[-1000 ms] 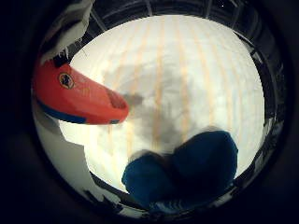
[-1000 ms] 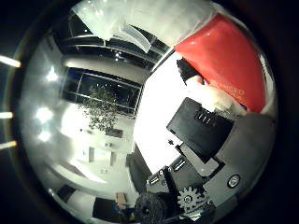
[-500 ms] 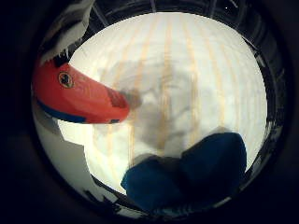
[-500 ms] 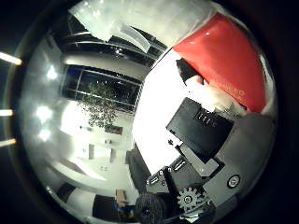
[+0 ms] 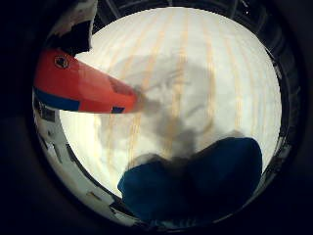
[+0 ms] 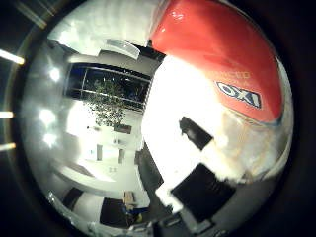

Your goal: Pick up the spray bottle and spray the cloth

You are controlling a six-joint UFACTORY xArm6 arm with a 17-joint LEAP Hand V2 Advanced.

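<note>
Spray bottle up off the bench, nozzle aimed over the cloth

The red plastic spray bottle with a blue band [image 5: 83,88] sits close against the robot hand [image 6: 232,163], apparently gripped, though no curled fingers show, so I cannot tell. It looks light, rigid and smooth, likely slippery; the neck seems the best hold. Below lies a white cloth with orange stripes, with nothing between.

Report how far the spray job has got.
Done, by the look of it: the spray bottle is off the striped white surface, close against the palm, casting a shadow below. In hand: its red nozzle end hangs above that surface, the striped cloth. Left: no mist or wet patch shows, so spraying the cloth seems still to come.
</note>
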